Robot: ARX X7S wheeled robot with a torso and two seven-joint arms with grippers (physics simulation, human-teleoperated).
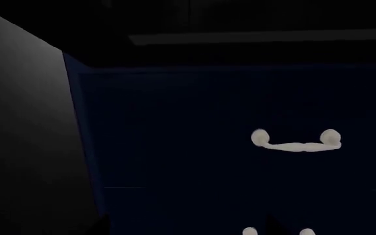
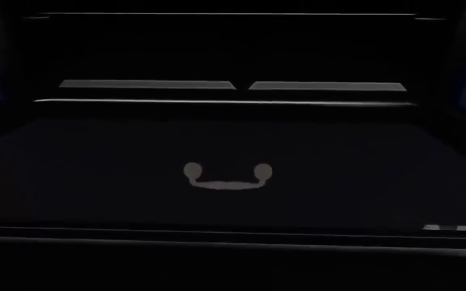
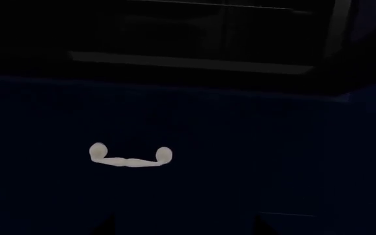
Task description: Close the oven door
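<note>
In the head view the oven door point(image 2: 354, 176) lies open and flat below me, its glossy black inner face up. A small white curved handle point(image 2: 226, 176) shows through its dark glass. Neither gripper appears there. The left wrist view faces a navy panel point(image 1: 188, 127) with a white bail handle point(image 1: 295, 141). The right wrist view faces a similar navy panel point(image 3: 240, 156) and handle point(image 3: 130, 156). I cannot tell whether these are the door's outer face or the drawer. Left gripper point(image 1: 186, 231) and right gripper point(image 3: 182, 230) show only dark fingertips set wide apart, open and holding nothing.
Beyond the door the dark oven cavity holds two grey rack strips point(image 2: 148, 84) point(image 2: 326, 86). A grey-black side wall point(image 1: 25, 137) stands close to the left gripper. A second white handle point(image 1: 279, 231) peeks in lower down. A grey ledge point(image 3: 195, 62) runs above the right panel.
</note>
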